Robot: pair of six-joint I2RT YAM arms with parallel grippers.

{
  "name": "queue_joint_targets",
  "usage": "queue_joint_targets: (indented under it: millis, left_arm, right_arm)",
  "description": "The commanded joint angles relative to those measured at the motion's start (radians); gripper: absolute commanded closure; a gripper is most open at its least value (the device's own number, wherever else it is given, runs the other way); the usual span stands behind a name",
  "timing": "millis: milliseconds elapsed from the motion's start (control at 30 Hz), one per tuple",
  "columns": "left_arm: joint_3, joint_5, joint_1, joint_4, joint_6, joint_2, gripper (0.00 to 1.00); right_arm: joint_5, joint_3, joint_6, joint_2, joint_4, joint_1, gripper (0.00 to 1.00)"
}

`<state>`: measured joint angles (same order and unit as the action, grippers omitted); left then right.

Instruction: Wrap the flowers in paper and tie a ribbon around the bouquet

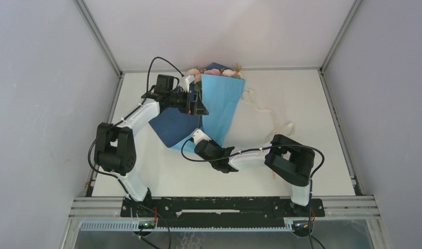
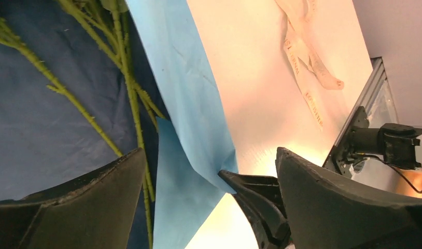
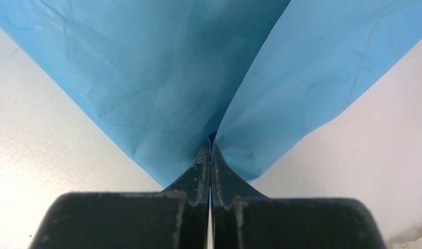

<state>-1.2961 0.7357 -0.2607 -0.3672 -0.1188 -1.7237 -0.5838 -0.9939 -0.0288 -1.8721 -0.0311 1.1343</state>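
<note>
At the near tip of the paper (image 1: 222, 98), the right gripper (image 3: 210, 150) is pressed together, pinching the light-blue point where two folds meet. Farther along, over the paper's left, dark navy flap, the left gripper (image 2: 209, 151) hangs spread wide, holding nothing, with green stems (image 2: 130, 93) lying on the navy below it. The flowers (image 1: 214, 71) poke out past the paper's far edge. The ribbon (image 1: 266, 111) lies loose on the table (image 1: 312, 129), just beside the paper's right edge.

Pink flowers (image 1: 214, 72) on half-folded blue paper (image 1: 222, 104), ribbon (image 2: 315, 62) beside
</note>
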Motion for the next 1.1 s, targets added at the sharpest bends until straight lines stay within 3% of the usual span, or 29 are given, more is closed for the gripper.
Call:
queue_joint_targets:
  millis: [0,100,167,400,500,800,967,1067]
  left_arm:
    - [0.008,0.050,-0.018,0.055,-0.091,-0.057,0.00]
    - [-0.016,0.043,-0.032,0.056,-0.102,-0.105,0.02]
    - [-0.033,0.039,-0.043,0.054,-0.104,-0.132,0.12]
    - [-0.043,0.112,-0.055,0.045,-0.086,-0.143,0.98]
    - [-0.032,0.108,-0.039,0.035,-0.071,-0.128,1.00]
    - [-0.031,0.103,0.051,0.046,-0.083,-0.222,1.00]
    - [-0.027,0.092,0.072,0.049,-0.072,-0.266,1.00]
    - [-0.019,0.072,0.081,0.059,-0.066,-0.269,1.00]
  right_arm:
    - [-0.008,-0.031,-0.011,-0.003,-0.011,0.017,1.00]
    - [-0.015,-0.029,-0.011,-0.001,-0.006,0.019,1.00]
    - [-0.019,-0.031,-0.012,-0.001,-0.003,0.021,1.00]
    - [-0.037,-0.029,-0.052,0.036,0.014,0.035,1.00]
    - [-0.043,-0.030,-0.076,0.072,0.026,0.045,0.97]
    - [0.012,-0.030,-0.119,0.153,0.104,0.050,0.56]
    - [0.098,-0.010,-0.097,0.266,0.139,0.050,0.49]
    - [0.264,0.049,-0.042,0.377,0.098,0.012,0.46]
